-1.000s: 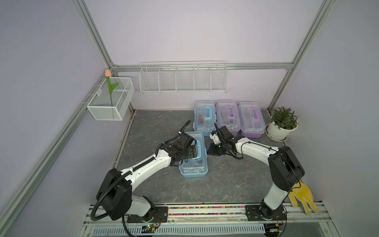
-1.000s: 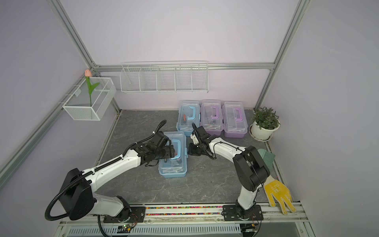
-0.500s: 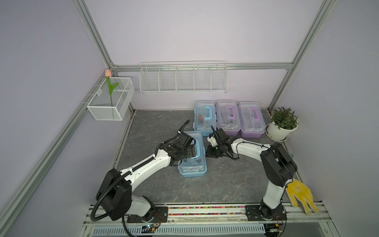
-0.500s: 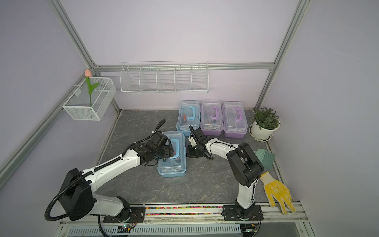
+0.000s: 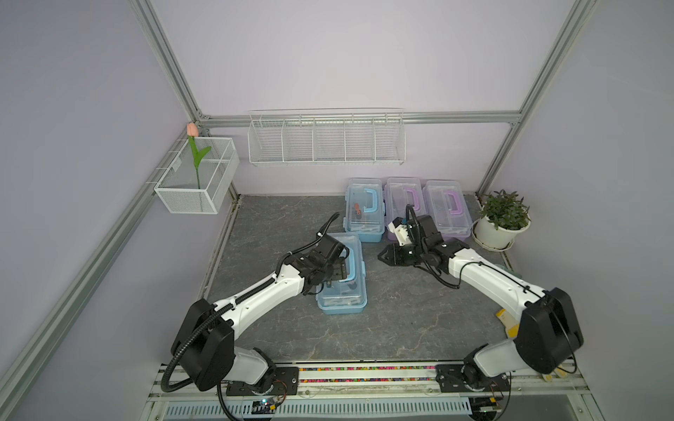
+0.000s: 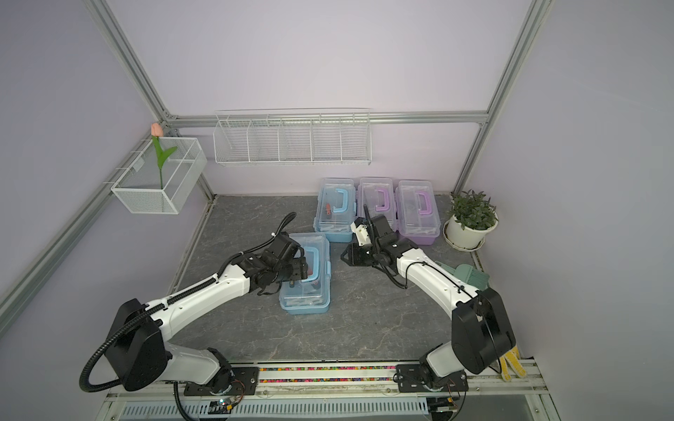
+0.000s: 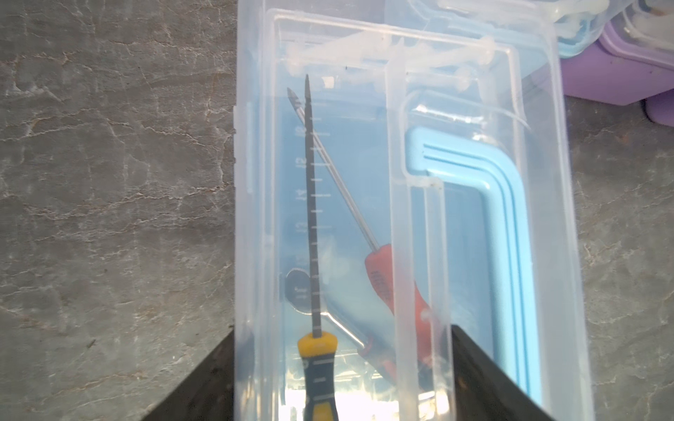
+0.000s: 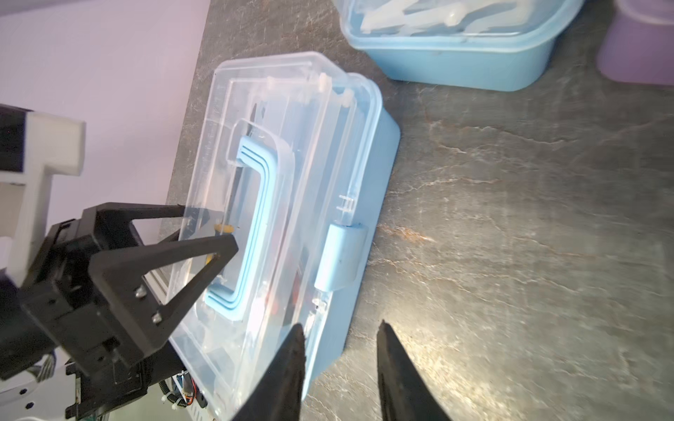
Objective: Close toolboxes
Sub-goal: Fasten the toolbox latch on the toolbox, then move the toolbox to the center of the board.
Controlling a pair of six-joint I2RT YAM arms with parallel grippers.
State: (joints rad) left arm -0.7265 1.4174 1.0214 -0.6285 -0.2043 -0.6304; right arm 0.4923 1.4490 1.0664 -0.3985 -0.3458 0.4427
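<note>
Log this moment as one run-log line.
left hand: holding lid of near light blue plastic toolbox | right hand: open, apart | clear lid: down

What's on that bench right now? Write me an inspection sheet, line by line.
Surface: grey stone-look table, nothing spilled.
Job's things: front blue toolbox, lid down, yellow screwdriver and red screwdriver inside; at the back wall, back blue toolbox, middle purple toolbox, corner purple toolbox, lids down.
Clutter: yellow glove, green brush at the right edge.
Tools: left tool gripping the front lid; right tool open, empty, near the latch.
Cables: black hose, black cable, hanging free.
Surroundings: long wire basket, corner wire basket, tulip, potted plant.
</note>
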